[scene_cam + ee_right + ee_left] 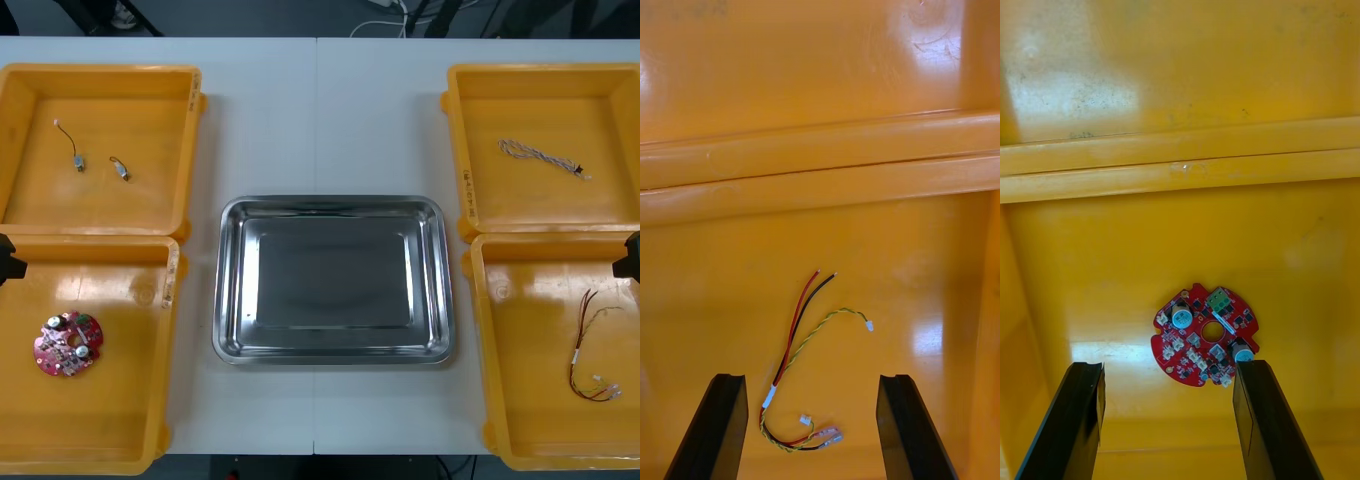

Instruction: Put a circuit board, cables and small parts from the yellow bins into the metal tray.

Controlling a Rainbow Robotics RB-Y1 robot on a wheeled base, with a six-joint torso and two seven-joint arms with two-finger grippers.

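A round red circuit board (68, 344) lies in the near left yellow bin (120, 440). My left gripper (1169, 420) hangs open above that bin; the board (1206, 334) lies just beyond its fingers, close to one fingertip. A red and yellow cable (592, 360) lies in the near right bin (540, 430). My right gripper (814, 420) is open over it, with the cable (801, 352) between the fingers, untouched. The far right bin holds a twisted blue and white cable (543, 158). Two small metal parts (98, 162) lie in the far left bin. The shiny metal tray (333, 350) sits bare at the centre.
Both arms show as dark tips at the front view's side edges, left (8, 257) and right (628, 257). Raised bin walls (820, 169) separate near and far bins on each side. Strips of white table (200, 400) run between bins and tray.
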